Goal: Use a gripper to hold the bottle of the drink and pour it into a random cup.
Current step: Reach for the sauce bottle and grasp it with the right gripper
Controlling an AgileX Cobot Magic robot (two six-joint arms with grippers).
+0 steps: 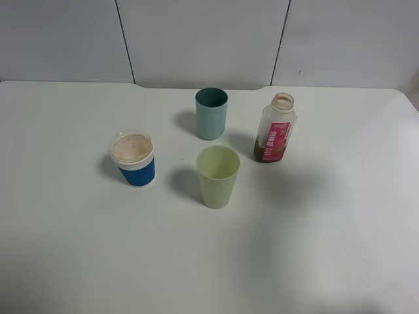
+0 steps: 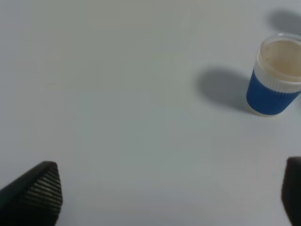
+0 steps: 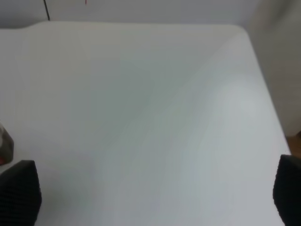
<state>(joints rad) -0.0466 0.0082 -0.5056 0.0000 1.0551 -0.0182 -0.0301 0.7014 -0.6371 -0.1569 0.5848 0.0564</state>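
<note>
The black two-finger right gripper (image 3: 155, 195) is spread wide and empty. Bring it to the small clear plastic bottle (image 1: 275, 129) with the pink-red label, upright right of centre in the high view; close squarely on its body, keeping the capless neck upright

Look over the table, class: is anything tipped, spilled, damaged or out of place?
Nothing stands out. The bottle, the yellow-green cup, the teal cup and the blue paper cup all stand upright and apart on the table, with no spill. The bottle is uncapped.
</note>
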